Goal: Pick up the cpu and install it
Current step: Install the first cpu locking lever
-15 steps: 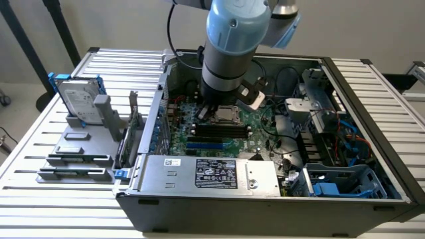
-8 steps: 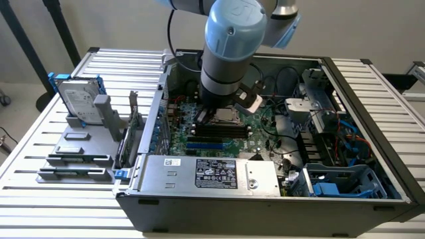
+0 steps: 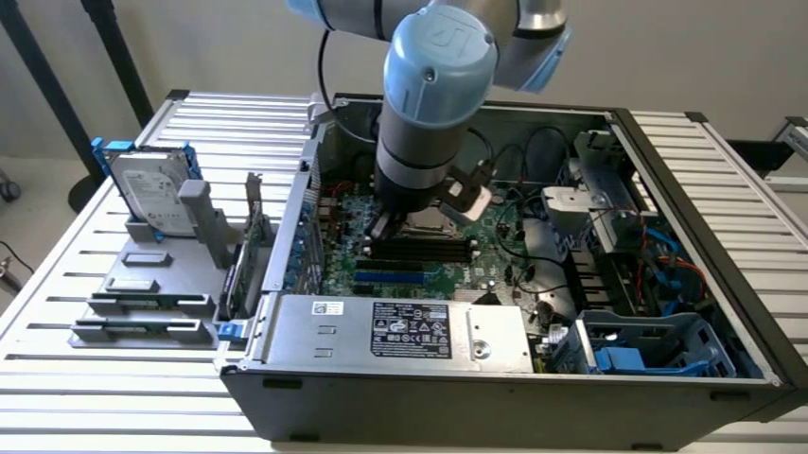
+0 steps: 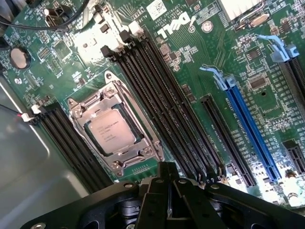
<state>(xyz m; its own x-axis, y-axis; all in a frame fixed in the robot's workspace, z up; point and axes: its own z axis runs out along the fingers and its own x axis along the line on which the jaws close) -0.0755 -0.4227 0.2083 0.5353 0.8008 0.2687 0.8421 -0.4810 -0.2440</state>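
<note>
The cpu [image 4: 111, 132], a small square chip with a silver-grey top plate, lies flat in its socket on the green motherboard [image 4: 190, 52], framed by the metal retention bracket [image 4: 138, 138]. My gripper [image 4: 167, 168] hovers above the board beside the socket, its dark fingers drawn together, shut on nothing. In the exterior view my gripper [image 3: 389, 225] reaches down into the open computer case [image 3: 657, 180] over the middle of the motherboard [image 3: 486, 241]; the arm covers part of the socket there.
Black memory slots [image 4: 162, 105] run beside the socket, and a blue expansion slot [image 4: 250, 129] lies further off. A power supply [image 3: 404, 331] fills the case's front. At the exterior view's left stand a hard drive in a blue bracket [image 3: 149, 194] and grey fixtures [image 3: 139, 317].
</note>
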